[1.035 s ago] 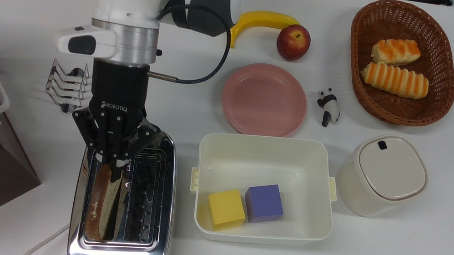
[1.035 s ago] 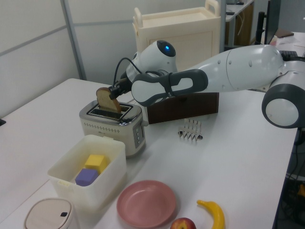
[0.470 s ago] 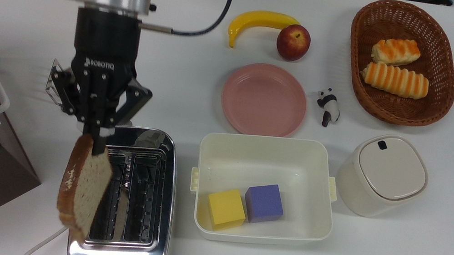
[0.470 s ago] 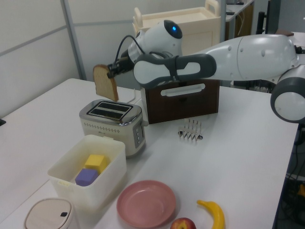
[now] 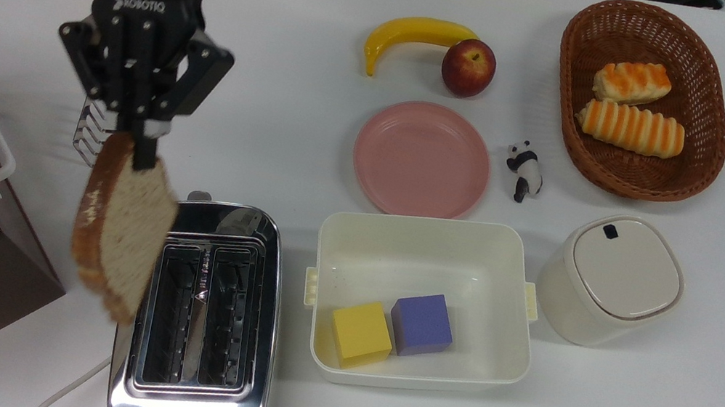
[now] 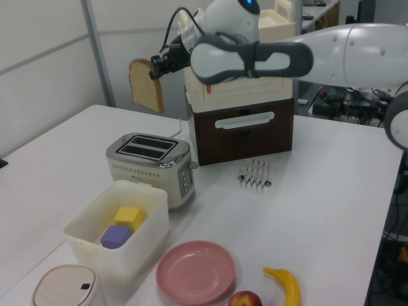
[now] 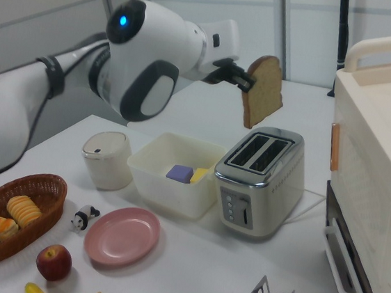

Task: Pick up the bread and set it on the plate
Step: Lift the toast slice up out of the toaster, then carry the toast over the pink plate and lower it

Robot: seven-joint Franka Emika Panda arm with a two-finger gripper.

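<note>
The pincer (image 5: 140, 148) is closed on the top crust edge of the bread (image 5: 121, 226), which hangs on edge below it, clear of the toaster (image 5: 202, 313) and high above the bench (image 5: 312, 151). In the left view the slice (image 6: 146, 85) hangs well above the toaster's slots (image 6: 146, 148), and in the right view it (image 7: 263, 90) dangles nearly upright, its flat faces vertical and its long axis pointing down from the pincer (image 7: 243, 80). The plate (image 5: 422, 159) lies empty and flat on the bench, well away toward the top view's right and a little toward the top view's upper edge from the slice, with a white tub (image 5: 421, 302) just below it in the top view, and an apple (image 5: 468, 67) and banana (image 5: 414, 35) beyond it. So the carry seems to run sideways toward the top view's right, past the toaster and short of the fruit. Because the slice hangs on edge while the plate lies flat, the wrist probably must tilt, or the slice be lowered until its bottom edge touches the plate and it tips over, for the bread to end flat inside the rim.
</note>
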